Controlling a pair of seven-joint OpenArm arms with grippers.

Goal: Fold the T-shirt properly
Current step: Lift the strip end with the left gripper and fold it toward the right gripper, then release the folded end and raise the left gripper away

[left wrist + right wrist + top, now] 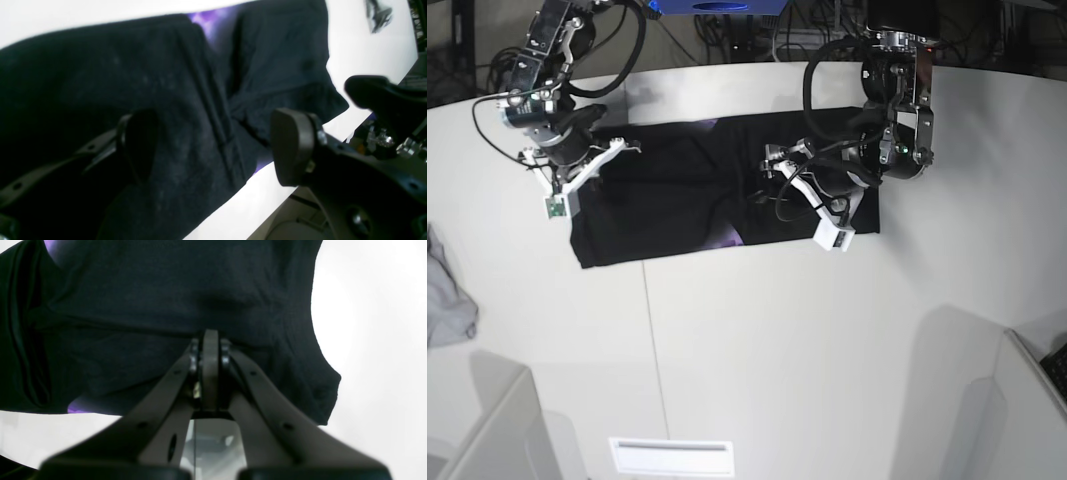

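lying folded into a long black band across the far half of the white table [757, 350], the t-shirt [677, 190] shows slivers of purple print. the left gripper [213, 146] hovers over its middle, jaws spread wide, holding nothing — the right gripper [210, 340] hovers shut and empty over the other end. a grey cloth [447, 290] sits well apart.

A crumpled grey cloth [447, 300] lies at the white table's [777, 350] edge.
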